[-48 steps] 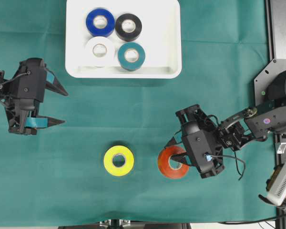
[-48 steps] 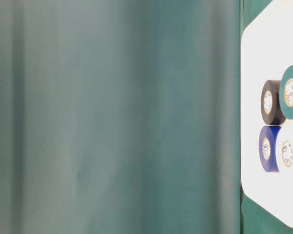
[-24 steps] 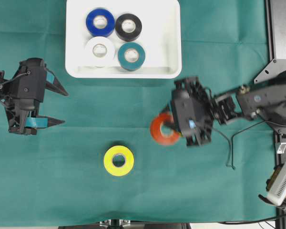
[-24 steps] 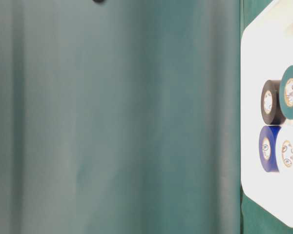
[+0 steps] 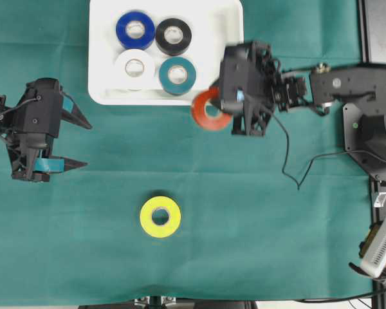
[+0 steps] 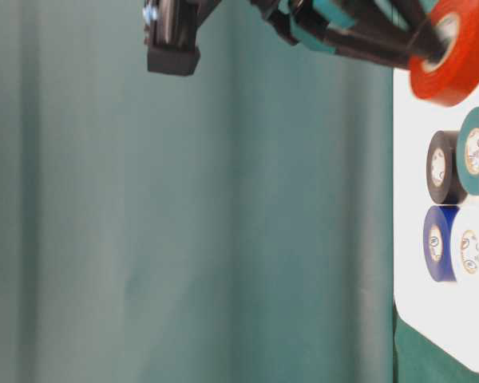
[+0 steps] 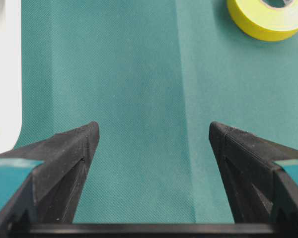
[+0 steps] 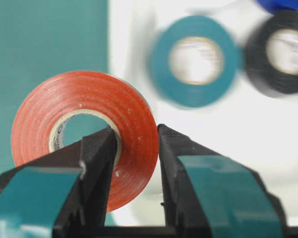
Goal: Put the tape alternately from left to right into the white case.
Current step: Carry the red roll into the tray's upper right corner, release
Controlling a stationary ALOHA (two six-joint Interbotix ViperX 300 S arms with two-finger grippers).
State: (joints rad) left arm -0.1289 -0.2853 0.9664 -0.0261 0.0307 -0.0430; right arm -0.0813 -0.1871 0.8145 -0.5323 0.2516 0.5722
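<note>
The right gripper (image 5: 217,106) pinches the red-orange roll (image 5: 208,109) through its wall, one finger in the core, carrying it over the white case's (image 5: 231,38) near-right rim for dropping.

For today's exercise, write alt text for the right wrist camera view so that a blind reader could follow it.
The right gripper pinches a red-orange tape roll through its wall, one finger inside the core and one outside. Behind it, blurred, the white case holds a teal roll and a black roll, with green cloth on the left.
</note>
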